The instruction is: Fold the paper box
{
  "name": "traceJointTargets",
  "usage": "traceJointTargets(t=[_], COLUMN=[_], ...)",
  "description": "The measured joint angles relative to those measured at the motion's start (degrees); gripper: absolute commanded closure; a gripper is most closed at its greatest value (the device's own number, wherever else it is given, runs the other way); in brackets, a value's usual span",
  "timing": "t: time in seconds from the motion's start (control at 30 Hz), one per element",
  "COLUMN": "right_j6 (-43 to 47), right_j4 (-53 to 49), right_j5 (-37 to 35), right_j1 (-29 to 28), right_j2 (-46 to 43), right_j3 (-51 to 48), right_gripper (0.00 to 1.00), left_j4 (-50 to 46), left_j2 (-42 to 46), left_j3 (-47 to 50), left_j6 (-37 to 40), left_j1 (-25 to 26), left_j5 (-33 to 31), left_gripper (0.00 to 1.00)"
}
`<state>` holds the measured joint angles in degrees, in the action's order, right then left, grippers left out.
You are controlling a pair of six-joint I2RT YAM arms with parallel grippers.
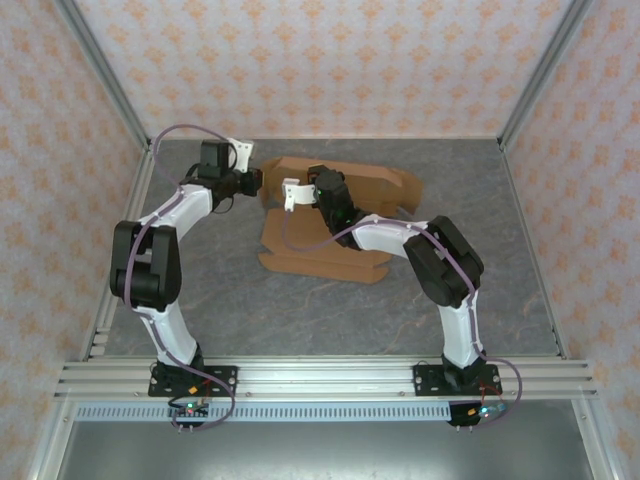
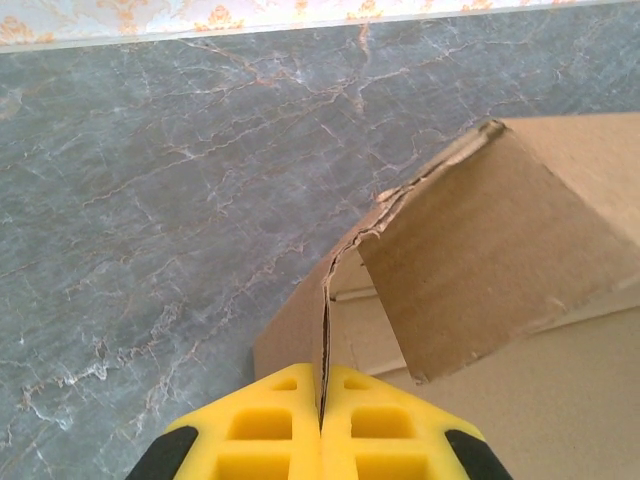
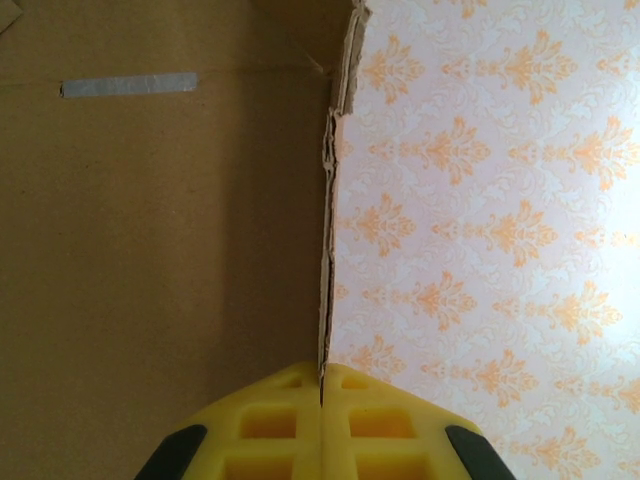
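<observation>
Left gripper: yellow fingers pressed together, pinching the thin edge of a raised cardboard panel of the box. The panel edge runs up from between my fingertips to a ragged, creased corner.

Right gripper: fingers likewise pressed together, pinching a cardboard edge that stands straight up from the fingertips.

Location: in the top view the box lies on the grey table, centre to far side, partly folded, with a flat flap at its near side.

Differences between views: my left wrist view shows the marbled table beyond the pinched panel and a second panel leaning in from the right. My right wrist view shows a broad brown face to the left with a strip of grey tape, and the patterned wall to the right.

Pose: my left arm bends outward at the elbow, forearm reaching far and right to the box's left end. My right arm has its elbow at the right, forearm reaching left over the box.
</observation>
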<state>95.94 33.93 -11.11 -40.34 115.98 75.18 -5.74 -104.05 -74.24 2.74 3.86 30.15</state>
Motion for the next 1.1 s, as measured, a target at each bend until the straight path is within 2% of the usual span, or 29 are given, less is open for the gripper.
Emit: traceJointTargets(t=[0.23,0.77,1.1], right_j6=[-0.4,-2.5,-2.8], right_j4=[-1.6,-4.4,-5.2], right_j5=[0.0,-1.1,-1.3], right_j1=[0.0,-0.1,-0.1], right_j2=[0.0,0.0,0.0], right_j3=[0.5,2.0,2.5], right_gripper=[1.0,1.0,1.0], left_j4=[0.5,2.6,-6.5], left_j2=[2.8,3.7,3.3], left_j3=[3.6,5.4,-0.7], left_j6=[0.4,0.1,-0.2], left_j1=[2.1,3.3,3.3], left_j5=[-0.7,-0.6,-2.6], left_gripper=[1.0,1.0,1.0])
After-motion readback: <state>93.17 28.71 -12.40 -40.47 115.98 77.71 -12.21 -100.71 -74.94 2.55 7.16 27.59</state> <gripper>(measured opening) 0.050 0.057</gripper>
